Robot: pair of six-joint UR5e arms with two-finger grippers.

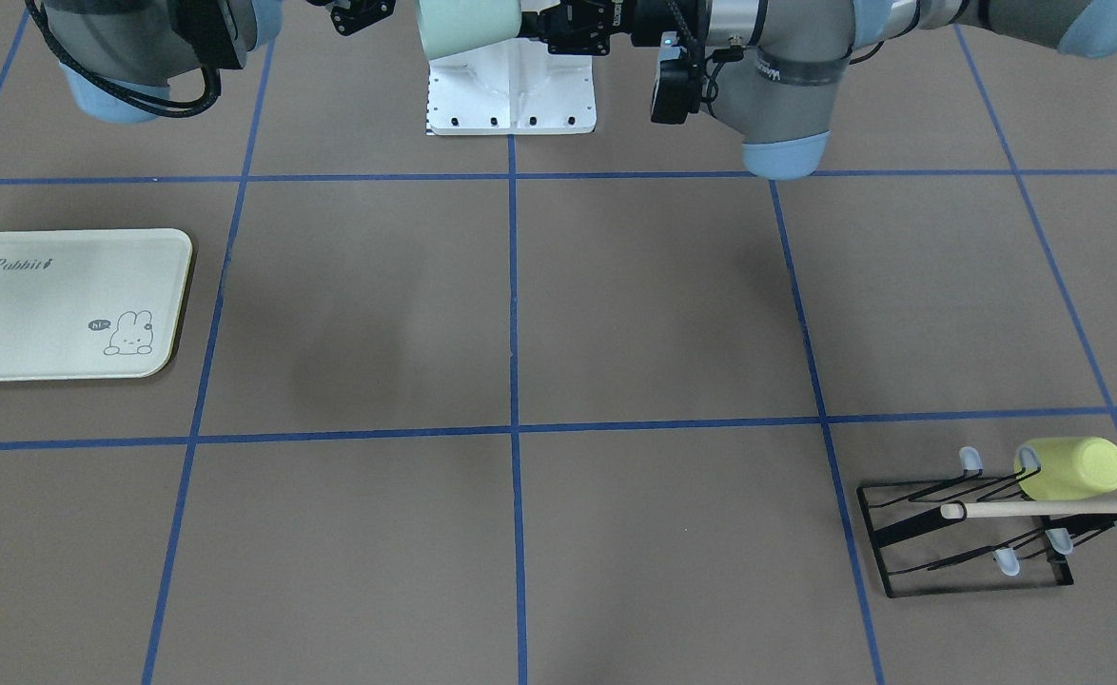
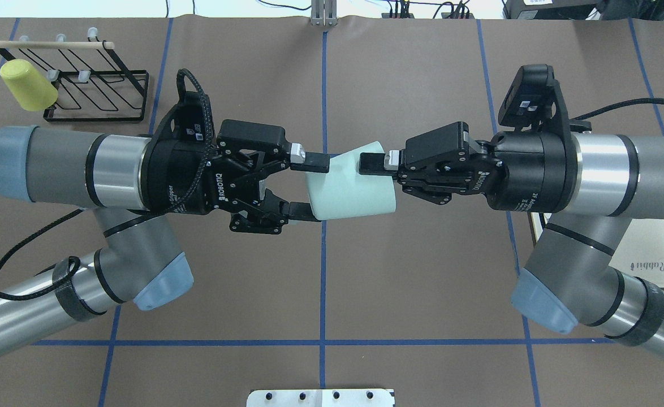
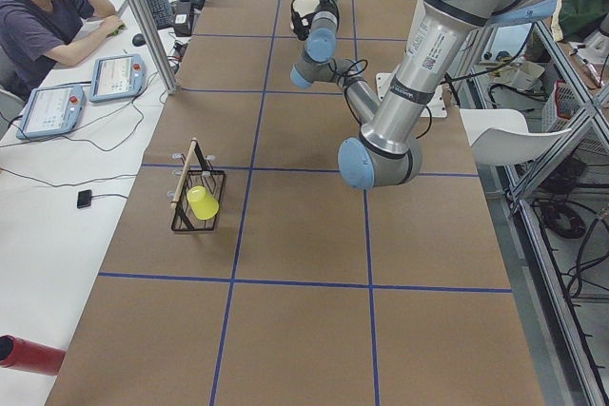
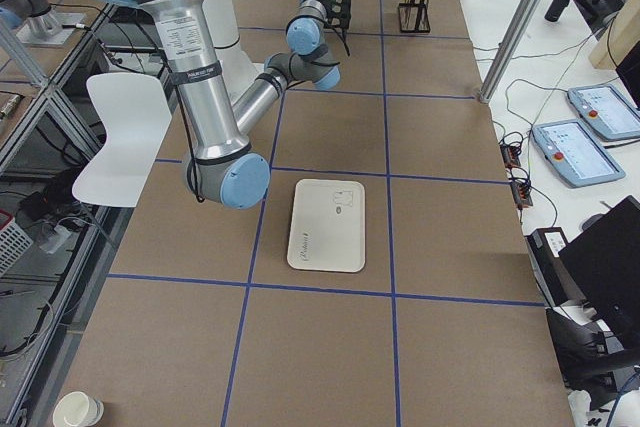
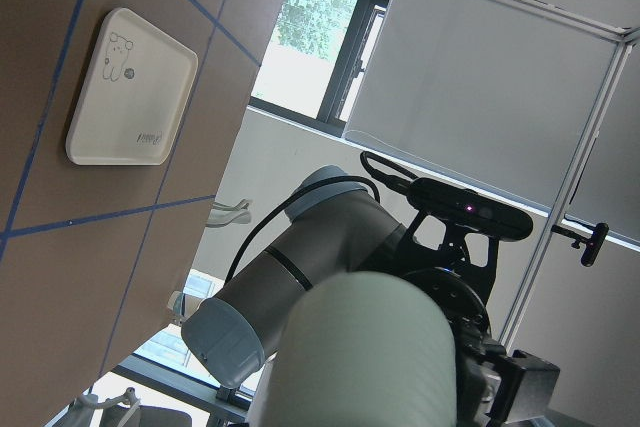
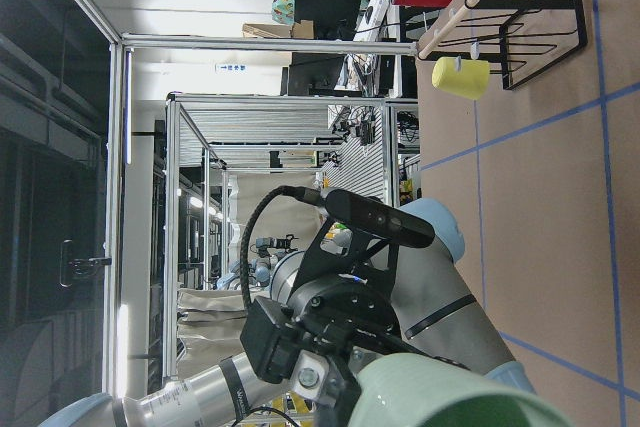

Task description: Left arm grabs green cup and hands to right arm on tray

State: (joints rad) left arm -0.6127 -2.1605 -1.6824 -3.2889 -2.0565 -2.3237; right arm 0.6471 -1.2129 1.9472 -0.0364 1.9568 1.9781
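The green cup [image 2: 349, 189] lies on its side in the air over the table's middle, between both grippers. My left gripper [image 2: 315, 187] has a finger on each side of the cup's narrow bottom end and is opening wide. My right gripper [image 2: 374, 168] is nearly closed and pinches the cup's wide rim. The cup also shows in the front view [image 1: 468, 29], the left wrist view [image 5: 370, 357] and the right wrist view [image 6: 450, 397]. The cream tray [image 1: 64, 304] with Rabbit lettering lies flat on the right arm's side, partly hidden under that arm in the overhead view [image 2: 660, 265].
A yellow cup [image 2: 26, 85] hangs on a black wire rack [image 2: 100, 85] at the far left corner, also seen in the front view [image 1: 1072, 468]. The robot's white base plate [image 1: 511, 95] is at the near edge. A person sits at a side desk [image 3: 43, 16].
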